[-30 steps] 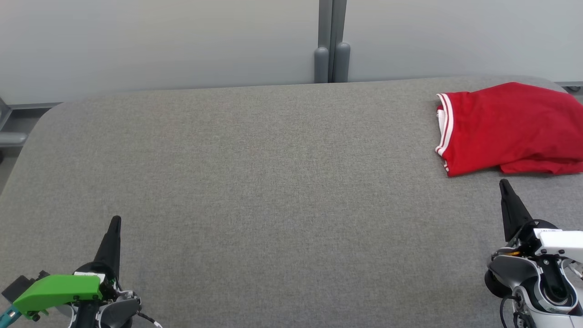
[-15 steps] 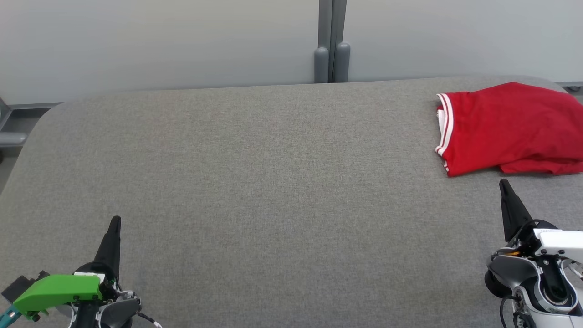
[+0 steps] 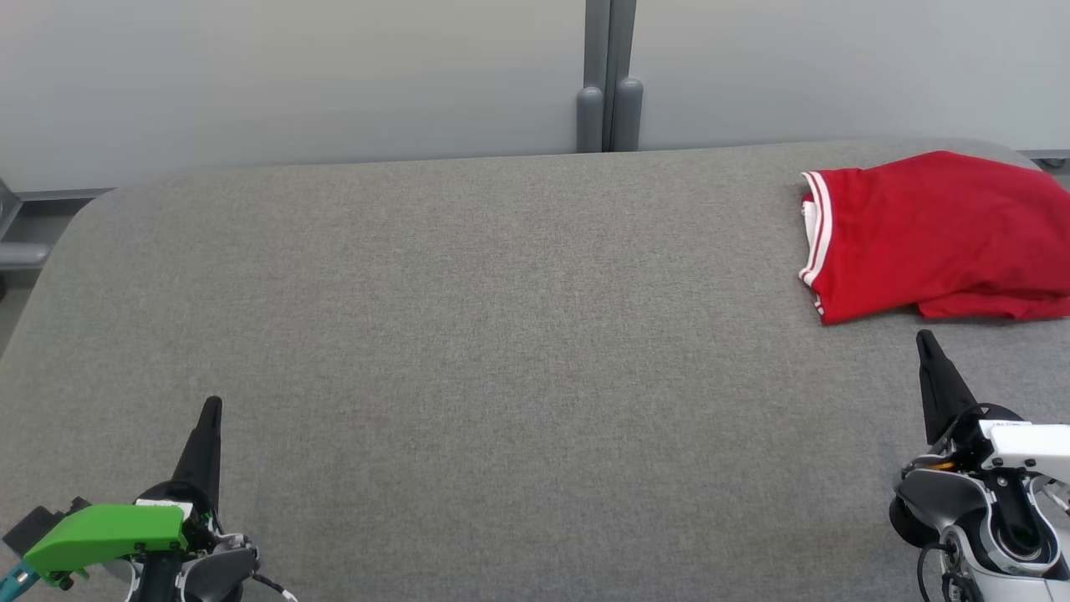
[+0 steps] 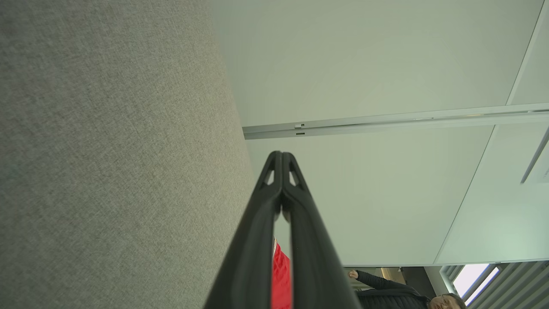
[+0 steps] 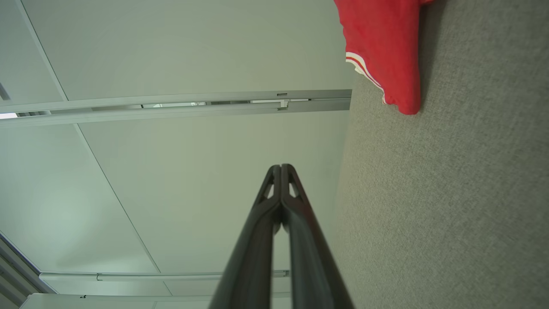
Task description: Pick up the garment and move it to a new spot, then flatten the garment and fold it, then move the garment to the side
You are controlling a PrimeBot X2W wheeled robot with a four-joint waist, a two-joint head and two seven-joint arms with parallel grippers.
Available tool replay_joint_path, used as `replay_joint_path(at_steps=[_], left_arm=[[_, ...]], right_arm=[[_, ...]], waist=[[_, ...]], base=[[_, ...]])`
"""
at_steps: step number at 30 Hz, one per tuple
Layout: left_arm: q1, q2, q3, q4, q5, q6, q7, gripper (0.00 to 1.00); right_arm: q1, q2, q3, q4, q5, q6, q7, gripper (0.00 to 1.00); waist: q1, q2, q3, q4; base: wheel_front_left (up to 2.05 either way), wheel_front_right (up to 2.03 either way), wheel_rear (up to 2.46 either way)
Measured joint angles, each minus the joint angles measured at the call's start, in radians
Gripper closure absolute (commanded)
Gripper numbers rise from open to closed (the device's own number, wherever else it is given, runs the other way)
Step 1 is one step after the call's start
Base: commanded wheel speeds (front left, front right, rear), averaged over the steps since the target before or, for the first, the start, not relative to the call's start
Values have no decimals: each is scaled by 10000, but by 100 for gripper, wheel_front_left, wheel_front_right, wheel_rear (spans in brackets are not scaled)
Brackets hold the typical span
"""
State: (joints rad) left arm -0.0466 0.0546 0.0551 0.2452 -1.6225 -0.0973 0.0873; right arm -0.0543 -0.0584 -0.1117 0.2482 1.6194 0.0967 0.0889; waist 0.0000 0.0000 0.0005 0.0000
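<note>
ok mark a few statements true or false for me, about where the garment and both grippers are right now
1. The red garment lies at the far right of the grey table. True.
2. The right gripper is shut on the garment. False: it is shut on nothing, short of the garment.
3. The left gripper is shut and empty. True.
4. The garment is spread flat mid-table. False: it lies folded over itself at the far right.
</note>
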Motion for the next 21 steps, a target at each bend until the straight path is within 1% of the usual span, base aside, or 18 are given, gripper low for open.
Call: replay_joint_path(at_steps=[21], left_arm=[[-2,-2,6,15,0,-8,0,100]], right_arm=[[-1,2,-6,10,0,2,0,100]], waist=[[0,0,-1,0]], base=[[0,0,0]])
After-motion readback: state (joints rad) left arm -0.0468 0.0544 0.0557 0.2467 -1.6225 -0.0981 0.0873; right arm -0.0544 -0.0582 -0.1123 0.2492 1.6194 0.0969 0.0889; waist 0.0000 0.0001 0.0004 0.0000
